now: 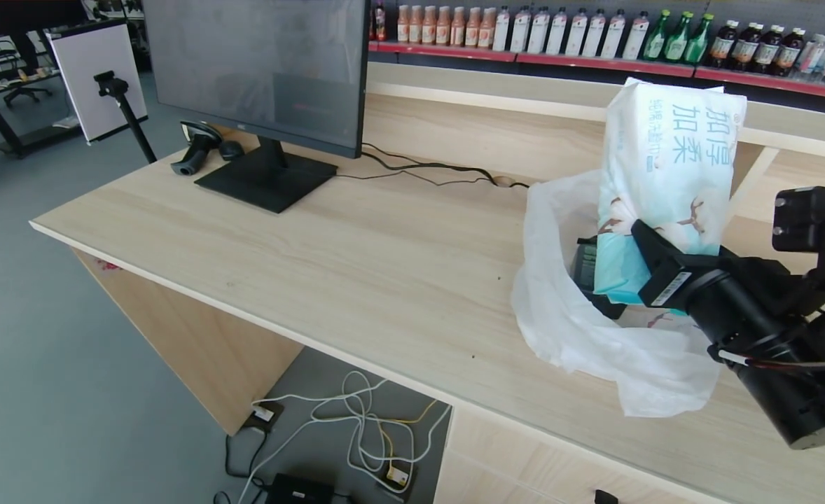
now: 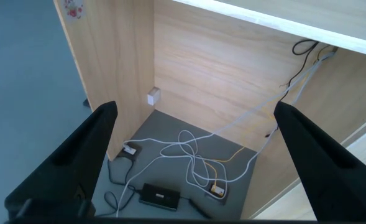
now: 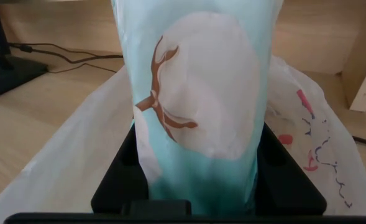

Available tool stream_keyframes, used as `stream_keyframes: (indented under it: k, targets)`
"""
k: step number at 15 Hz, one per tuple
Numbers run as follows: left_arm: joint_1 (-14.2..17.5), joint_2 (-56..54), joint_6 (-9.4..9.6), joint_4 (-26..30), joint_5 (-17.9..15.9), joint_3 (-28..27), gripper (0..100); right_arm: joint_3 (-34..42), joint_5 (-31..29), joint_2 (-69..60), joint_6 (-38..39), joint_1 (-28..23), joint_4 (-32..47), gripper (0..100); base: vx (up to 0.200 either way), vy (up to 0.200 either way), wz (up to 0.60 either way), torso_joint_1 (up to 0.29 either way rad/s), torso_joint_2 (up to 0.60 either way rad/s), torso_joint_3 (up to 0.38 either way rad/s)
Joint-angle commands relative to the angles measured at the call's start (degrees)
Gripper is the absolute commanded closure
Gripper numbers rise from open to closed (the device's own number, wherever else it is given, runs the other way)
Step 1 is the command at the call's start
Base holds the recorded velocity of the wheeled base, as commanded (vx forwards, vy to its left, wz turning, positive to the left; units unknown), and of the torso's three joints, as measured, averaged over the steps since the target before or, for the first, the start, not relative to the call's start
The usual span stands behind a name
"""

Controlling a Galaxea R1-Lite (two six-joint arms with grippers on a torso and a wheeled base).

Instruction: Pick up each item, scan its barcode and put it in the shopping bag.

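Tissue pack [image 1: 664, 175] is upright in your right gripper [image 1: 612, 269], top leaning slightly away from the robot. Its lower end is down inside the mouth of the shopping bag [image 1: 580, 336]. Can't tell whether the pack's bottom touches the bag floor.

Right wrist view: right gripper [image 3: 201, 180] fingers [image 3: 117, 177] are clamped on either side of the pack [image 3: 201, 93], with white bag plastic [image 3: 64, 155] spread around and behind it.

The bag sits on the tabletop [image 1: 356, 245] at the robot's right, mouth open, sides slumped.

Left gripper [image 2: 195, 155] is below tabletop level with its fingers [image 2: 77, 168] wide apart and nothing between them. You're looking at the space under the desk: loose floor cables [image 2: 189, 140] and a black power brick [image 2: 160, 195].

Far left of the tabletop: monitor [image 1: 258, 70] on its stand, with a handheld barcode scanner [image 1: 195, 150] and a mouse [image 1: 230, 148] just beside it. Black cables [image 1: 426, 168] run from the monitor base across the tabletop and on behind the bag.

Shelf of bottles [image 1: 594, 31] runs along the back wall
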Motion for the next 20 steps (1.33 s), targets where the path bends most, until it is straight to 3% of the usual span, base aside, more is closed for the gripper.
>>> stream_keyframes:
  k: [1, 9, 13, 16, 20]
  targets:
    - [0.00, 0.00, -0.04, -0.03, 0.01, 0.00, 0, -0.29, -0.11, 2.52, 0.00, -0.16, -0.05, 100, 0.000, 0.000, 0.00, 0.000, 0.00, 0.000]
    - [0.00, 0.00, -0.04, -0.03, 0.01, 0.00, 0, 4.19, 0.50, 3.22, 1.06, -0.07, -0.14, 100, 0.000, 0.000, 0.00, 0.000, 0.00, 0.000]
    - [0.00, 0.00, -0.04, -0.03, 0.01, 0.00, 0, 4.63, 1.38, 4.80, 5.63, 1.78, 1.62, 100, 0.000, 0.000, 0.00, 0.000, 0.00, 0.000]
    - [0.00, 0.00, -0.04, -0.03, 0.01, 0.00, 0, 4.10, -5.74, 6.12, 10.72, 7.40, 4.52, 100, 0.000, 0.000, 0.00, 0.000, 0.00, 0.000]
    - [0.00, 0.00, 0.04, -0.03, 0.01, 0.00, 0, -4.07, -8.29, 11.13, 15.65, 8.10, 5.57, 100, 0.000, 0.000, 0.00, 0.000, 0.00, 0.000]
